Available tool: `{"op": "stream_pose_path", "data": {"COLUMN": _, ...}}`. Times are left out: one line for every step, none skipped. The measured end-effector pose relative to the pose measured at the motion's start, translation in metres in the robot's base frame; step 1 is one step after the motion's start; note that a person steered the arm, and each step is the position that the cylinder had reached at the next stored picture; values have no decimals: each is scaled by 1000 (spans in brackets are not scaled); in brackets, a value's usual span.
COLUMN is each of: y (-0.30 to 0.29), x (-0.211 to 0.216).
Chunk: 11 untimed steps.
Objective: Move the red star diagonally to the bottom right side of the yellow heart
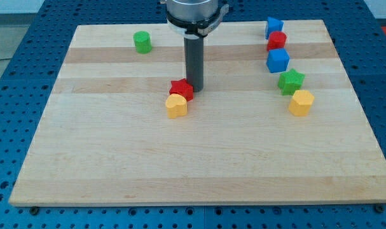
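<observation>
Wooden board carrying the blocks; the rod has no pincer to open or close. My tip touches the red star on its right, and the star sits against the yellow heart's upper right. Pushing is under way; next, seemingly, the star must be driven from above, down past the heart's right side.

I see a pale wooden table of glued planks, resting on a blue perforated base. Near its middle the red star lies touching the yellow heart, just above it to the view's right — my tip sits against the star's right side. A green cylinder stands at upper left. Down the right run a blue block, a red block, a blue cube, a green star and a yellow block.
</observation>
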State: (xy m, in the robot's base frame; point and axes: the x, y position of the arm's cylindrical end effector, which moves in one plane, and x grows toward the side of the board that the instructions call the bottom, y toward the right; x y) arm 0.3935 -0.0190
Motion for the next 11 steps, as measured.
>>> {"op": "stream_pose_path", "data": {"y": -22, "x": -20}}
{"op": "stream_pose_path", "data": {"y": -42, "x": -45}}
{"op": "stream_pose_path", "data": {"y": -56, "x": -43}}
{"op": "stream_pose_path", "data": {"y": -64, "x": -21}}
{"op": "stream_pose_path", "data": {"y": -65, "x": 10}}
{"op": "stream_pose_path", "data": {"y": -9, "x": 18}}
{"op": "stream_pose_path", "data": {"y": -2, "x": 13}}
{"op": "stream_pose_path", "data": {"y": 31, "x": 26}}
{"op": "stream_pose_path", "data": {"y": 55, "x": 59}}
{"op": "stream_pose_path", "data": {"y": 61, "x": 62}}
{"op": "stream_pose_path", "data": {"y": 14, "x": 59}}
